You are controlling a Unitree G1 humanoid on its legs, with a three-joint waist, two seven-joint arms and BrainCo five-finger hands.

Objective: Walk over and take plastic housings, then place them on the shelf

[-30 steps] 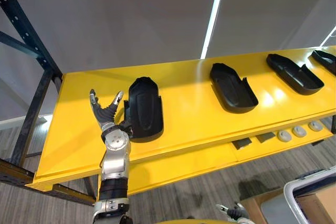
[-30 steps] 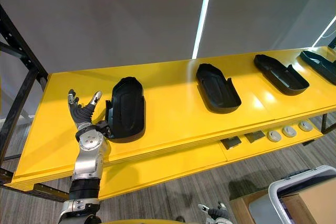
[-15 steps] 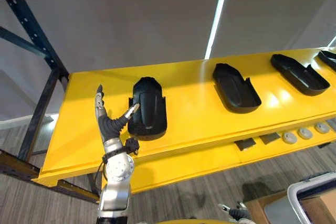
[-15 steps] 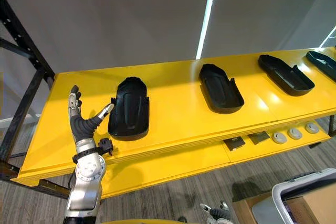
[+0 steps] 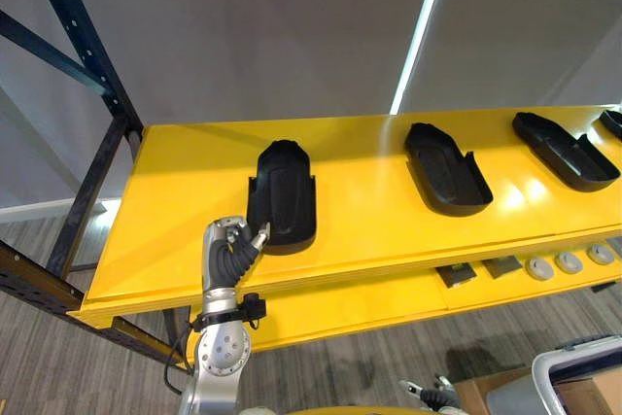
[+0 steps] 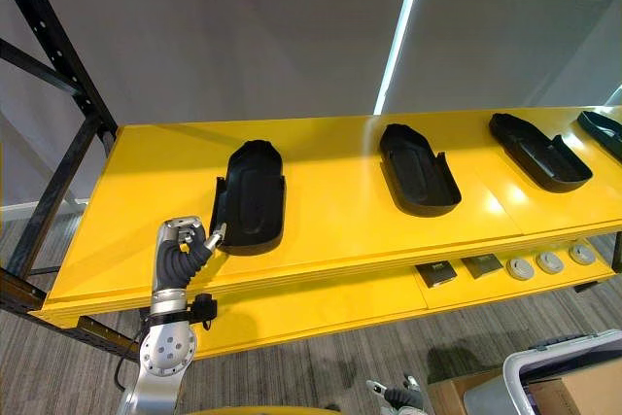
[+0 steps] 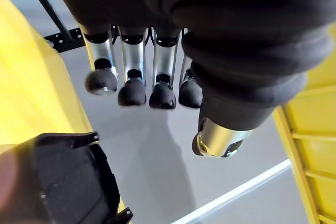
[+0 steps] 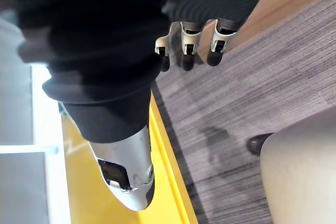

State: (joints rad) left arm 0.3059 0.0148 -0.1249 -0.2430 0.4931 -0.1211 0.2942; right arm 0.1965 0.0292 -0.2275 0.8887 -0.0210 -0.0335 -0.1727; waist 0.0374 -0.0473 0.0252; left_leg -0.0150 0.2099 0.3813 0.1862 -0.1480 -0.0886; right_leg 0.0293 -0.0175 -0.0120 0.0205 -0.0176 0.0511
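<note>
Several black plastic housings lie in a row on the yellow shelf (image 5: pixel 364 206). The nearest housing (image 5: pixel 282 196) lies flat towards the shelf's left end, with a second (image 5: pixel 447 168) and a third (image 5: pixel 566 151) to its right. My left hand (image 5: pixel 229 245) is over the shelf's front edge, just left of the nearest housing's near corner. Its fingers (image 7: pixel 132 86) are curled and hold nothing, with the thumb tip close to the housing's rim (image 7: pixel 79 182). My right hand (image 6: pixel 394 396) hangs low by the floor with relaxed fingers (image 8: pixel 189 45).
A dark steel rack upright (image 5: pixel 87 75) rises at the shelf's left end. On the lower yellow tier sit grey round discs (image 5: pixel 569 261) and small dark plates (image 5: pixel 457 274). A cardboard box in a grey bin (image 5: pixel 573 381) stands on the floor at the lower right.
My left hand has drawn back from beside the nearest housing to the shelf's front edge and curled its fingers. The camera has shifted; the housing lies flat.
</note>
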